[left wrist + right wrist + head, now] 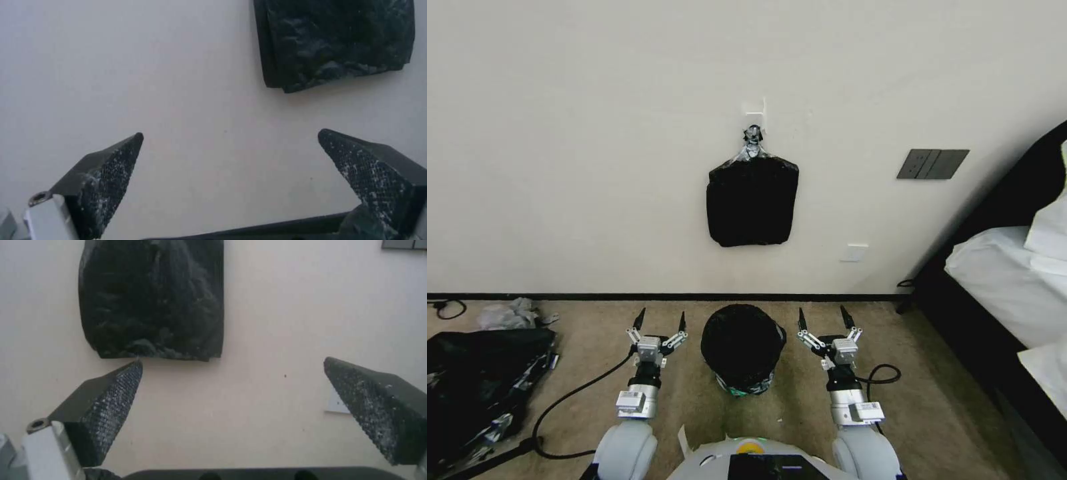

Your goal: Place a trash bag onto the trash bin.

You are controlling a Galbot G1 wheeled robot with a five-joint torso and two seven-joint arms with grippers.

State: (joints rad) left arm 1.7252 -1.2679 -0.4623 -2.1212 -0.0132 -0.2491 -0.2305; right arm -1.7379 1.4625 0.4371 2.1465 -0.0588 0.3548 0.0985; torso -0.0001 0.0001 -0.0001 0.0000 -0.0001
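Note:
A glossy black trash bag (742, 341) is draped over the trash bin on the carpet in front of me, covering its mouth and most of its wall. Only the greenish base of the trash bin (748, 386) shows below the bag's edge. My left gripper (662, 313) stands open just left of the bin, fingers pointing toward the wall, holding nothing. My right gripper (822, 311) stands open just right of the bin, also holding nothing. In the wrist views, the left gripper (230, 132) and the right gripper (233, 360) show wide-open fingers against the pale wall.
A flat bundle of black bags (752, 200) (333, 40) (151, 300) hangs from a wall clip above the bin. A big black heap (480, 380) lies on the floor at the left. A bed (1014, 280) is at the right. Cables (574, 400) trail on the carpet.

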